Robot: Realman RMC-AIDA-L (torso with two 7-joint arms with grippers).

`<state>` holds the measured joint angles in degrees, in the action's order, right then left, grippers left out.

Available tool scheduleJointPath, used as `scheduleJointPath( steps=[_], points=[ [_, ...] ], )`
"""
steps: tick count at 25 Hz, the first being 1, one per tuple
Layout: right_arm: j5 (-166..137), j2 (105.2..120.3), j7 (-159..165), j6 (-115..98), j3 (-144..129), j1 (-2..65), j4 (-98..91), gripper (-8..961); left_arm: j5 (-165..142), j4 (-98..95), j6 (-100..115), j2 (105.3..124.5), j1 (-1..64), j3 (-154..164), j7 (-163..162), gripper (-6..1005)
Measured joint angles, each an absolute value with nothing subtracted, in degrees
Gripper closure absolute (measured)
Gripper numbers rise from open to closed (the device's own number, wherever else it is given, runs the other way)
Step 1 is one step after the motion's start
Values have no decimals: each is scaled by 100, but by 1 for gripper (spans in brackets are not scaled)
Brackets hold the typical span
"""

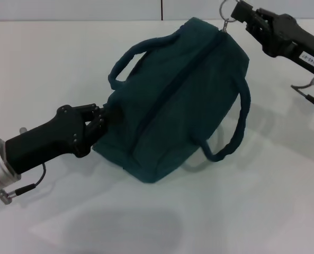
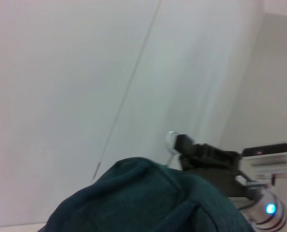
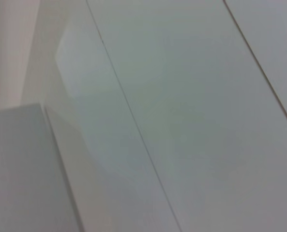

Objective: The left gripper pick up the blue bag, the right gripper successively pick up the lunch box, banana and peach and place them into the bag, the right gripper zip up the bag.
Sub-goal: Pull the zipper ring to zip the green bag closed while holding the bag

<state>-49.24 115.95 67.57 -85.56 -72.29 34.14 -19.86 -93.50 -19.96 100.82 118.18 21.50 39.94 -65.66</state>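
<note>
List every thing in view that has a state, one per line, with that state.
Blue bag: on the table, zipper line along its top appears closed, both handles flopped outward.
Zipper pull ring: at the bag's far end, held by the right gripper.
Left gripper: shut on the bag's near end.
Right gripper: shut on the pull ring.
Table: white, bearing the bag.

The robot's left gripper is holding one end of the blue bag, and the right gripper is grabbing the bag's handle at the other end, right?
Not quite. The right gripper is at the zipper pull ring, not a handle; both handles hang free in the head view. The left gripper does clamp the near end of the blue bag.
</note>
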Motion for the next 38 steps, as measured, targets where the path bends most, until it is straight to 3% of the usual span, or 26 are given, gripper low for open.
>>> scheduleJointPath(
  steps=[4, 14, 17, 22, 27, 31, 38],
  points=[
    [-4923, 11607, 7058, -8683, -7262, 3373, -1939, 948, -9337, -1997, 9906, 11884, 2128, 3955, -6551, 944],
    [-4922, 11600, 7322, -8262, -7241, 3428, -1777, 948, -8696, -2066, 9767, 11943, 2107, 3924, -6371, 829],
    [-4916, 11596, 7344, -8212, -7228, 3409, -1775, 948, -8707, -2518, 9873, 11933, 2204, 3985, -6704, 584],
    [-4857, 11592, 7348, -8136, -7227, 3406, -1774, 948, -8867, -4022, 9974, 11927, 2522, 4512, -7986, 317],
    [-4808, 11593, 7345, -8083, -7230, 3431, -1774, 948, -9385, -5551, 9756, 11936, 2965, 5202, -9412, 289],
    [-4803, 11601, 7328, -8069, -7233, 3435, -1775, 948, -10638, -7018, 9211, 11947, 3678, 6040, -11464, 267],
    [-4803, 11608, 7321, -8031, -7233, 3445, -1775, 948, -11545, -7742, 8839, 11964, 3884, 6871, -12461, 257]
  ],
)
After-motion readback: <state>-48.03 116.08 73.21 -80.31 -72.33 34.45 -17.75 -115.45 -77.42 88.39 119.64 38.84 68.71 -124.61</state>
